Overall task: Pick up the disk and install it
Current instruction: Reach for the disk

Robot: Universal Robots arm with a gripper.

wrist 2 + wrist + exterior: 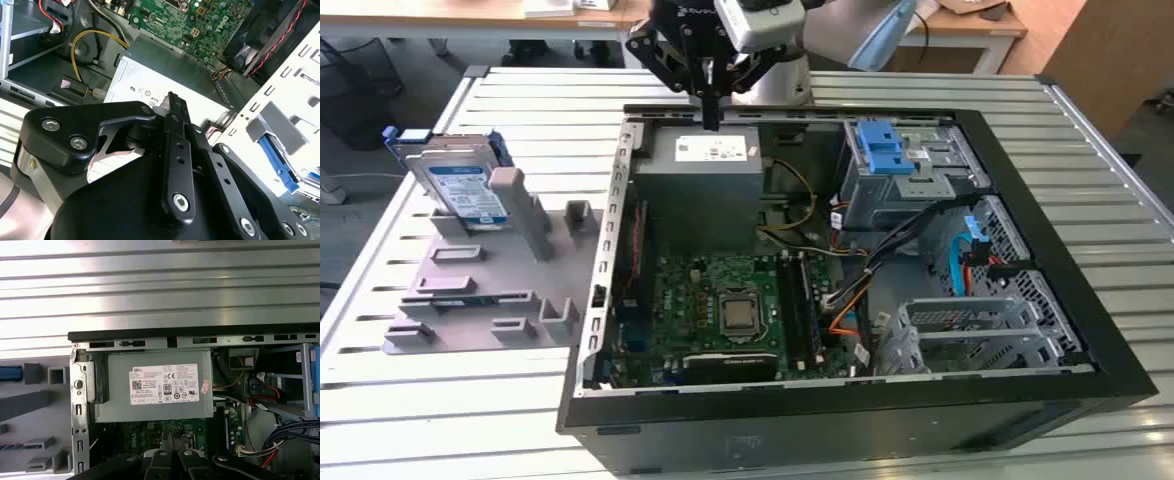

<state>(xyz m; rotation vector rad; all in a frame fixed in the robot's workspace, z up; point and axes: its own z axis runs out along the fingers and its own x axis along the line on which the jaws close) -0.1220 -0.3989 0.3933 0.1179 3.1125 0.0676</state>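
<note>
Exterior view: claw (710, 122) nr grey box (707, 180), disk (464, 190) well apart

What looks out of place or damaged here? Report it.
Nothing stands out. The disk stands on edge in its grey holder, outside the open computer case; the claw hangs shut and empty over the power supply.
</note>
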